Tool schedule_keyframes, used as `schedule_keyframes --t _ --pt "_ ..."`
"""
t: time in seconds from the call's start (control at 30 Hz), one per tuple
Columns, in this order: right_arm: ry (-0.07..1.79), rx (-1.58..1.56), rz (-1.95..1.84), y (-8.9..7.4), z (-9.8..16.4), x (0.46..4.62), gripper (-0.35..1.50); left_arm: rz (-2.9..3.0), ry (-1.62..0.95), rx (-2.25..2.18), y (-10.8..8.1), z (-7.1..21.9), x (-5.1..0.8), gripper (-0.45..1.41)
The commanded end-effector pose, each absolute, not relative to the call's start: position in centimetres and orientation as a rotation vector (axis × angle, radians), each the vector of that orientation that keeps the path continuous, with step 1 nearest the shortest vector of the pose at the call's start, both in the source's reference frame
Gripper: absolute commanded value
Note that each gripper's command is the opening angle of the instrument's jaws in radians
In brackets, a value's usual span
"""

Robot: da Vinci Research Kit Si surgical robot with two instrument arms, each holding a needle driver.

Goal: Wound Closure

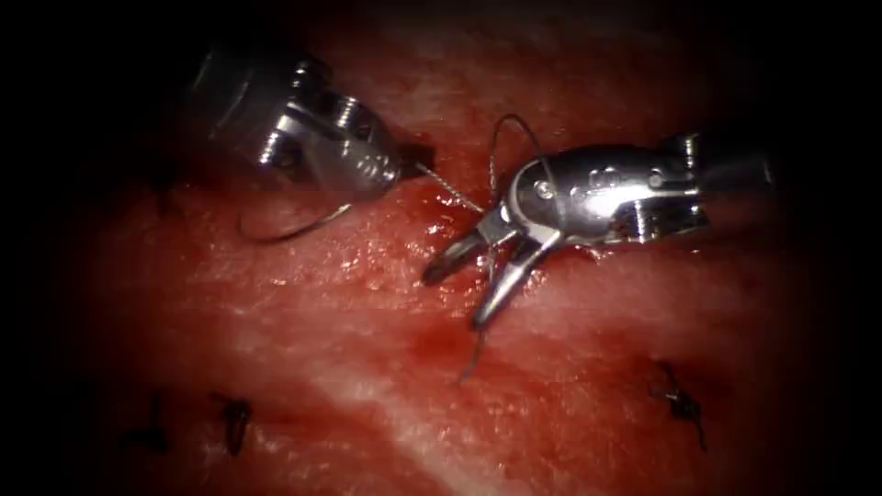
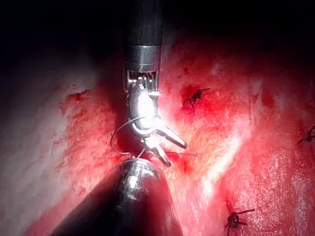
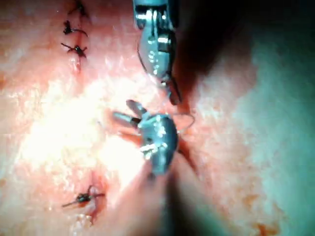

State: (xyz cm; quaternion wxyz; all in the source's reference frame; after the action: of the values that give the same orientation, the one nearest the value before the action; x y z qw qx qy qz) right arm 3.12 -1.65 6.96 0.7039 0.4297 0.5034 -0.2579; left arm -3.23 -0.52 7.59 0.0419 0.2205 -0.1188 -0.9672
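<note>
Red, wet tissue (image 1: 367,367) lay under both tools. The left tool (image 1: 363,170) came in from the upper left in the endoscope view, and the curved needle (image 1: 294,230) hung just below its wrist, one end tucked up at the jaws and the arc sweeping out to the left over the tissue surface. The jaws appeared clamped on that end, near the tail of the curve, and the needle lay above the tissue, not in it. From the tip of the left tool a taut run of thread (image 1: 450,195) crossed toward the right tool (image 1: 464,289), looped up over its wrist, and trailed down between its jaws onto the tissue below. The right tool's jaws stood spread apart, gripping nothing, with the thread passing loosely between them. Dark knotted stitches (image 1: 234,422) sat well below the left tool, and another stitch (image 1: 680,401) lay below the right tool's shaft (image 1: 735,170). Red fluid (image 1: 432,344) pooled just under the spread jaws.
</note>
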Motion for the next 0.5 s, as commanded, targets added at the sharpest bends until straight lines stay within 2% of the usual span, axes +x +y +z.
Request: schedule_keyframes --t 0.03,0.5 --pt "1.094 0.952 -0.611 -1.70 6.99 3.25 0.66 -2.959 -0.362 0.677 -0.56 7.63 -3.25 -0.45" --pt "1.006 0.940 -0.746 -1.97 7.07 2.98 0.59 -2.974 -0.362 0.653 -0.53 7.65 -3.20 -0.45"
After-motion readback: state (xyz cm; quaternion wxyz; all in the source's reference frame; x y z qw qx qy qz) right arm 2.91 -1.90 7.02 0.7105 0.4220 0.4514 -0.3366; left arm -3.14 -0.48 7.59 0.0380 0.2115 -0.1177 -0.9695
